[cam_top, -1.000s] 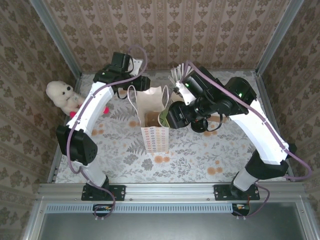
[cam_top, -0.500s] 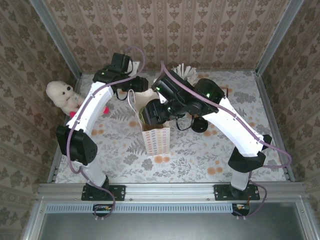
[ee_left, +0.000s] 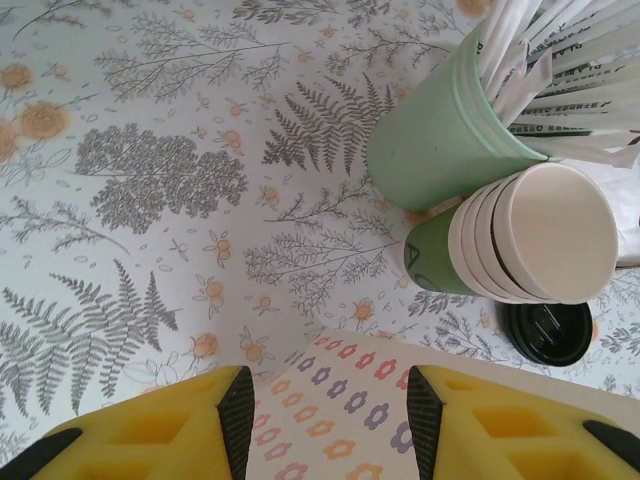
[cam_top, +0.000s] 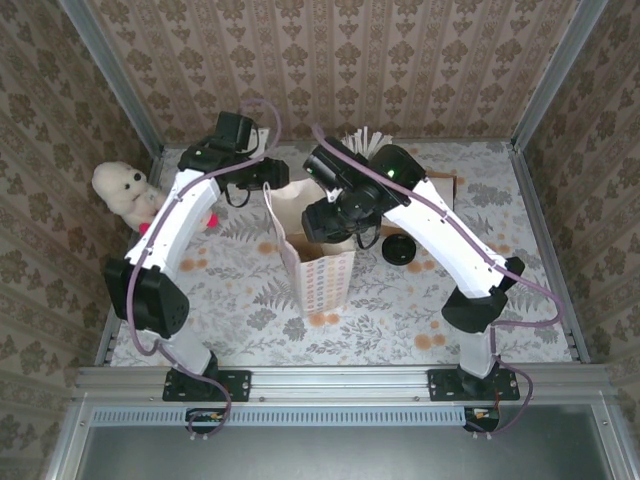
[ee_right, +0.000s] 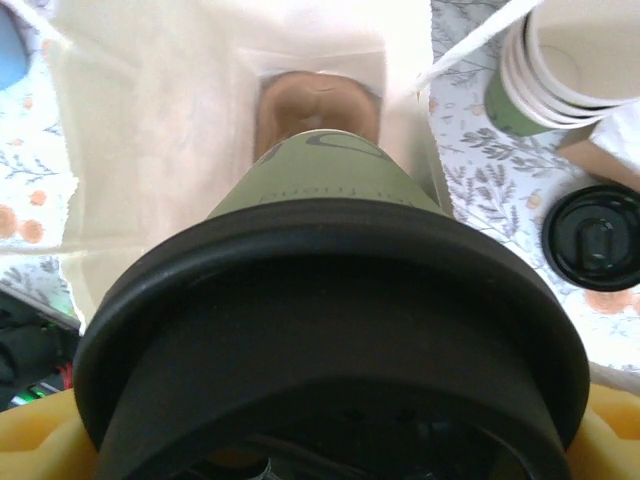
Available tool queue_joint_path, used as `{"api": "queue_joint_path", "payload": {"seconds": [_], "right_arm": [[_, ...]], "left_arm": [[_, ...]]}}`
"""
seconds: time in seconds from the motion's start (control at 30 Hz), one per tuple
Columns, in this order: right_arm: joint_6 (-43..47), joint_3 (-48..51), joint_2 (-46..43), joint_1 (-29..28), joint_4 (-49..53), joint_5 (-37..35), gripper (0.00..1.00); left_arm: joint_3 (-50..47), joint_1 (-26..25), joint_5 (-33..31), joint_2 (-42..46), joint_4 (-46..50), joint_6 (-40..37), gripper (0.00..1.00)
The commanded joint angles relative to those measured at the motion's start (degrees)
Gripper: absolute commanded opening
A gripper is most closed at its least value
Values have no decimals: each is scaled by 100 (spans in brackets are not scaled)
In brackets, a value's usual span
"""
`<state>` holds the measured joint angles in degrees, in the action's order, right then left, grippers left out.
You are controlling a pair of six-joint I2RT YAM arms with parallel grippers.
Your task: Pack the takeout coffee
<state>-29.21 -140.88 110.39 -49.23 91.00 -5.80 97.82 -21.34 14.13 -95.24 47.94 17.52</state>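
Observation:
The takeout coffee (ee_right: pixel 320 195), an olive-green cup with a black lid, is held lid-end toward my right wrist camera. My right gripper (ee_right: pixel 320 445) is shut on it. The cup's base points down into the open mouth of the paper bag (ee_right: pixel 150 150). From above, the right gripper (cam_top: pixel 335 215) hangs over the top of the flower-printed bag (cam_top: pixel 318 275) at mid-table. My left gripper (cam_top: pixel 268 172) is at the bag's back left corner. In the left wrist view, the bag's flowered panel (ee_left: pixel 350 375) lies between the pads of the left gripper (ee_left: pixel 325 420), which is part open.
Behind the bag to the right stand a stack of cream cups (ee_left: pixel 545 235) and a mint-green cup of wrapped straws (ee_left: pixel 440 140). A loose black lid (cam_top: pixel 400 250) lies right of the bag. A white plush toy (cam_top: pixel 125 190) sits at the left edge.
My right arm has shifted a little left and down, lowering the coffee over the bag's open mouth. The left gripper has stayed at the bag's back edge, and the bag now stands taller.

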Motion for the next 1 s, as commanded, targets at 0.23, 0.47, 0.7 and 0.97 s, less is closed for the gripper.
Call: {"api": "queue_joint_path", "payload": {"seconds": [0.23,0.47,0.7,0.97], "right_arm": [[1042,-1230,597,360,1105,294,50],[1218,-443,165,248,957,535,49],[1437,-281,323,249,978,541,47],[1519,-76,389,270,880,475,47]], "left_arm": [[-756,18,727,991,-331,377,54],[-764,150,1485,1040,-429,-871,70],[-528,133,1497,712,63,-1547,66],[-576,100,2071,727,47,-1942,69]]}}
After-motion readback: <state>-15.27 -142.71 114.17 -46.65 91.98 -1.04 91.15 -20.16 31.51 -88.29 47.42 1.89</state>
